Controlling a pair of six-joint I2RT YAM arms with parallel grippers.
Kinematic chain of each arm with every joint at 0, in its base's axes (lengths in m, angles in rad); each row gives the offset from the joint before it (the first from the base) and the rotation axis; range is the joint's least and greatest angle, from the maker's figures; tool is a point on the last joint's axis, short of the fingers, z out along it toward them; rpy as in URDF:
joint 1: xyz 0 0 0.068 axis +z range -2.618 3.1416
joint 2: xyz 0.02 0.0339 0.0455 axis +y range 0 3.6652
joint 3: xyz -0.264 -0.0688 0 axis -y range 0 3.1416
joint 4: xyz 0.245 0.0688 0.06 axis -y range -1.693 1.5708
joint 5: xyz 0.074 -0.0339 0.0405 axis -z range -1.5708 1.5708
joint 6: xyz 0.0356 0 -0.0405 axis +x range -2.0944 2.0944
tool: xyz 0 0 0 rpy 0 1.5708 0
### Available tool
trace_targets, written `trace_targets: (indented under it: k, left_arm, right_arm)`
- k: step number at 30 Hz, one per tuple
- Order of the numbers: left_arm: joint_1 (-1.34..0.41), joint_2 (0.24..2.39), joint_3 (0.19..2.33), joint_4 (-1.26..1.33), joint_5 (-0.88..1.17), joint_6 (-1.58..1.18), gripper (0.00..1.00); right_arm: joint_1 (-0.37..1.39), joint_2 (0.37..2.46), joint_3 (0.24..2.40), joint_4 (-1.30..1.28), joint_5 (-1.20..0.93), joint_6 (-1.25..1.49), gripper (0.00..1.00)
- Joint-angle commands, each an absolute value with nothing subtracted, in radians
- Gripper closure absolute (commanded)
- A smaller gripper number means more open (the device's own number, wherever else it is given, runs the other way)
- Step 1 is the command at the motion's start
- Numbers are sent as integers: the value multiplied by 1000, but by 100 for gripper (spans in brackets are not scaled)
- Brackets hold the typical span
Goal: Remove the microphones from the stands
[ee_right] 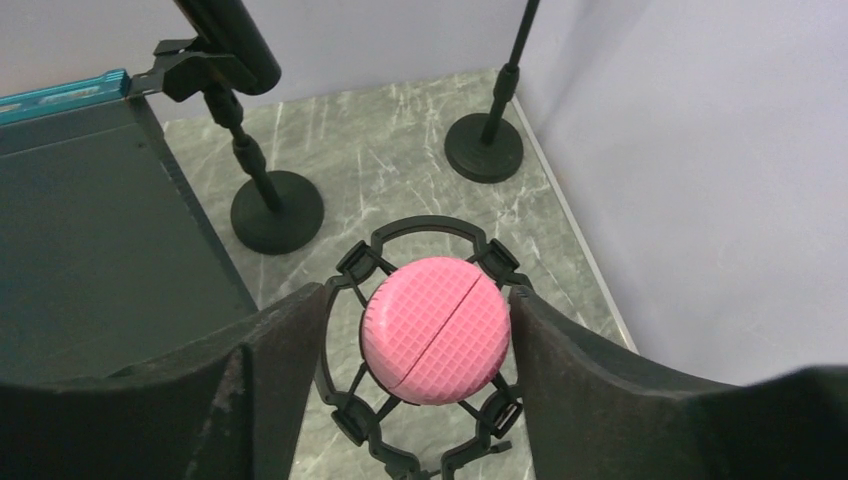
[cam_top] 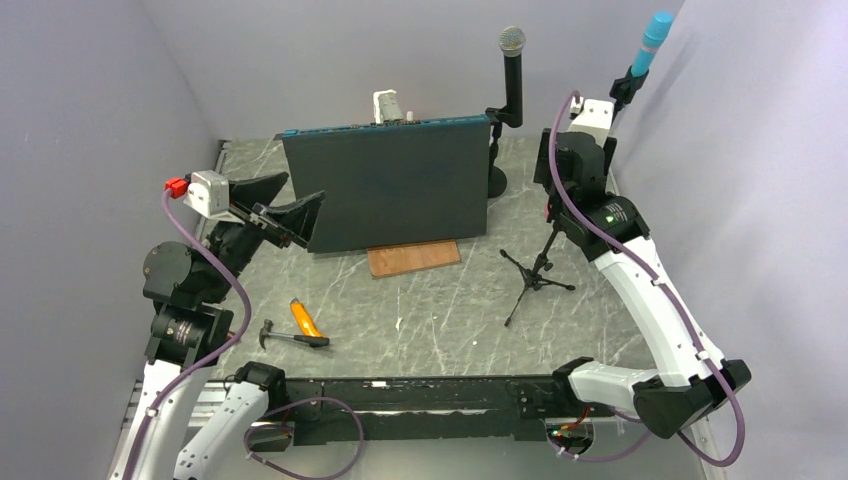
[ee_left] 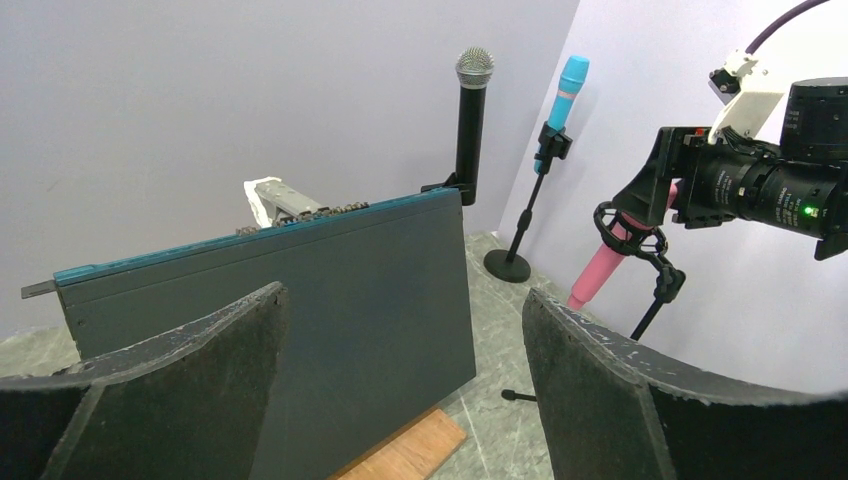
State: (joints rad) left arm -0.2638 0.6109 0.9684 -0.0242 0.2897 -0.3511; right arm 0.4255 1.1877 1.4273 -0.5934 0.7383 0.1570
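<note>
A pink microphone [ee_right: 435,330] sits upright in a black shock mount [ee_right: 420,228] on top of a black tripod stand [cam_top: 535,275]. My right gripper [ee_right: 417,297] is open, one finger on each side of the microphone's round head. The right finger [ee_right: 560,360] is at the head's edge and the left finger [ee_right: 285,350] stands a little apart, outside the mount ring. The left wrist view shows the microphone [ee_left: 603,265] hanging below the right wrist. In the top view the wrist hides it. My left gripper [cam_top: 290,205] is open and empty, raised at the left and facing the dark board.
A dark upright board [cam_top: 385,185] stands mid-table on a wooden block [cam_top: 413,258]. A black microphone with a silver head [cam_top: 512,75] on a round-base stand and a blue microphone [cam_top: 650,45] on another stand are at the back right. A hammer [cam_top: 290,338] and an orange-handled tool [cam_top: 305,318] lie front left.
</note>
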Motion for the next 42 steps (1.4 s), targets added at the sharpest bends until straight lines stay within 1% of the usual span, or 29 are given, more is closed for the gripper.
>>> trace_targets:
  k: [1, 5, 10, 21, 25, 28, 32, 37, 40, 42]
  left_arm:
    - [-271, 606, 960, 2, 275, -328, 10]
    - [-273, 606, 960, 2, 272, -325, 10]
    - [-277, 606, 962, 2, 263, -322, 10]
    - [-279, 610, 959, 2, 259, -322, 10]
    - [-280, 613, 957, 2, 258, -324, 10]
    - [-280, 613, 955, 2, 256, -325, 10]
    - [-281, 613, 955, 2, 257, -326, 10]
    - [-281, 617, 951, 2, 258, -332, 10]
    - [-281, 619, 951, 2, 258, -331, 10]
    - [-281, 621, 951, 2, 256, -332, 10]
  right_arm:
    - [420, 1180, 1423, -541, 709, 154, 36]
    - [420, 1180, 1442, -555, 706, 146, 53]
    - [420, 1174, 1492, -568, 708, 128, 65]
    - [420, 1148, 1730, -616, 699, 81, 78]
    - [419, 1121, 1844, -625, 678, 71, 85]
    - [420, 1066, 1858, -573, 651, 61, 92]
    - [420, 957, 1782, -444, 606, 55, 100]
    - [420, 852, 1654, -302, 553, 115, 100]
    - [420, 866, 1654, -323, 458, 184, 100]
    - [421, 912, 1688, -360, 362, 228, 100]
